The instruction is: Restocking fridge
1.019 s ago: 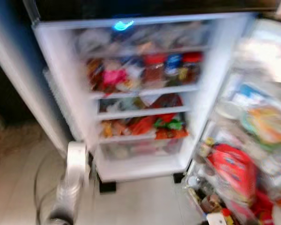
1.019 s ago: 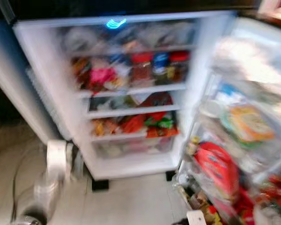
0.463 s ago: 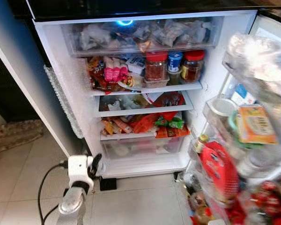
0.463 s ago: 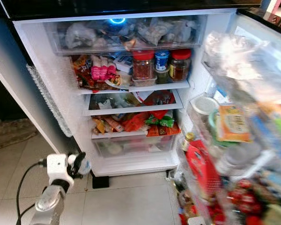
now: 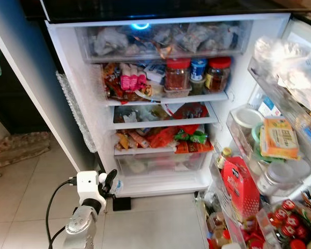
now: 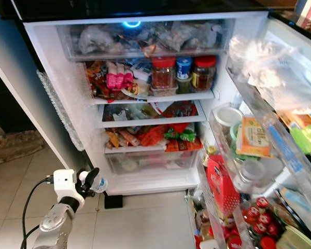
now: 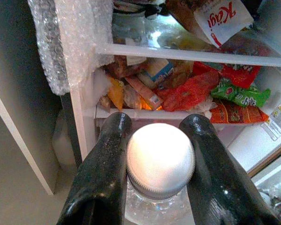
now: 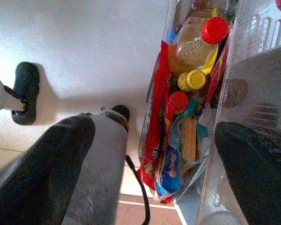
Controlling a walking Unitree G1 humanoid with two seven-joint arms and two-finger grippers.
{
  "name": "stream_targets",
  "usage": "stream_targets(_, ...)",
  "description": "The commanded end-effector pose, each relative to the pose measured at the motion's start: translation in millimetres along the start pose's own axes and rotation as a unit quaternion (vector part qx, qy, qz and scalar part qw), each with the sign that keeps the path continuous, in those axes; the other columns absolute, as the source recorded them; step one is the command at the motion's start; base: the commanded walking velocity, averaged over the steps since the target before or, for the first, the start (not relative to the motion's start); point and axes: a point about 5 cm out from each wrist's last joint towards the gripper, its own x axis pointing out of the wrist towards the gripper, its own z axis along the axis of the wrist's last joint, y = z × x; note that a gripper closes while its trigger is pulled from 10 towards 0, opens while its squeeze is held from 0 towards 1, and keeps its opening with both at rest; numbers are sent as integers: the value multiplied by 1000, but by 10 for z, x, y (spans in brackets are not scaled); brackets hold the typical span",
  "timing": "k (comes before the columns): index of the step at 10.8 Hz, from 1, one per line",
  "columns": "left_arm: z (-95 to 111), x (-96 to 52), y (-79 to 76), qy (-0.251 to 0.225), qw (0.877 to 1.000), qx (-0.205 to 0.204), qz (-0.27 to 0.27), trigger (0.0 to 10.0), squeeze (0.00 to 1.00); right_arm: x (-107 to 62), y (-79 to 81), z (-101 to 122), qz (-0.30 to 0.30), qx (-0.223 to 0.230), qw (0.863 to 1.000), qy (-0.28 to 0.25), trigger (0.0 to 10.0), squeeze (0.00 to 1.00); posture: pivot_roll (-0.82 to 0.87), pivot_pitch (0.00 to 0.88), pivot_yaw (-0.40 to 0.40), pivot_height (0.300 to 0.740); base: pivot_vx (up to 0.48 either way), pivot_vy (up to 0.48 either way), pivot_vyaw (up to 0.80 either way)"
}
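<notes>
While the left gripper [image 7: 152, 187], fingers clamped on a white-capped bottle [image 7: 160, 161] pointing base-first, hangs low and left, the fridge [image 5: 80, 67] shelves lie up and right; right gripper [image 8: 154, 168] fingers apart, idle.

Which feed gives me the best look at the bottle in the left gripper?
The left wrist view: the bottle sits close up, its white cap between the left gripper's black fingers. In the eye views it is only a small clear shape at the gripper, low before the fridge.
</notes>
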Motion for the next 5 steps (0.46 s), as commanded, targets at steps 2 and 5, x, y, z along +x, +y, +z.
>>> stream_targets(2,12,-1,-24,3,1000,-7,-11,10000,0,-39,-171,-58,-15,2,1000,-1,10000,0,29,34,-32,740,306,0,0)
stream_targets(5,-28,23,-53,16,1000,-23,-6,10000,0,-45,-169,-76,-13,-2,1000,-4,10000,0,22,37,-29,740,301,0,0)
